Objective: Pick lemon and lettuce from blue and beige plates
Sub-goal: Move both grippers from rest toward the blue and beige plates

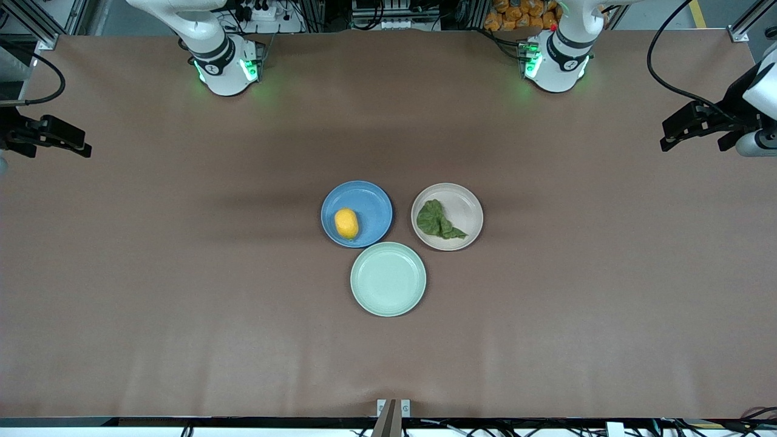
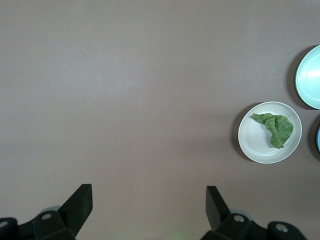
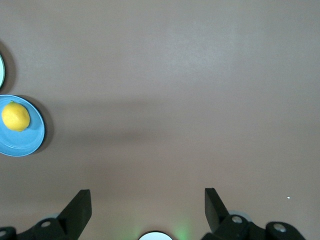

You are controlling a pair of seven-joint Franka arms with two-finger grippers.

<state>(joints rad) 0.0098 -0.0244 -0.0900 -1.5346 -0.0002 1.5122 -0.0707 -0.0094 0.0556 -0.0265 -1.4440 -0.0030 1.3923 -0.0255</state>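
Note:
The lemon (image 1: pixel 346 223) lies on the blue plate (image 1: pixel 373 205) at the table's middle. The lettuce (image 1: pixel 438 220) lies on the beige plate (image 1: pixel 465 208) beside it, toward the left arm's end. My left gripper (image 1: pixel 668 138) hangs open and empty in the air over bare table at the left arm's end. My right gripper (image 1: pixel 82 143) hangs open and empty over bare table at the right arm's end. The left wrist view shows the open left gripper (image 2: pixel 149 200), the lettuce (image 2: pixel 275 129) and the beige plate (image 2: pixel 252 140). The right wrist view shows the open right gripper (image 3: pixel 148 202), the lemon (image 3: pixel 16 116) and the blue plate (image 3: pixel 25 144).
An empty mint-green plate (image 1: pixel 388 279) sits nearer to the front camera than the other two plates and is close to both; it also shows in the left wrist view (image 2: pixel 310 75). The brown table (image 1: pixel 182 273) spreads wide around the plates.

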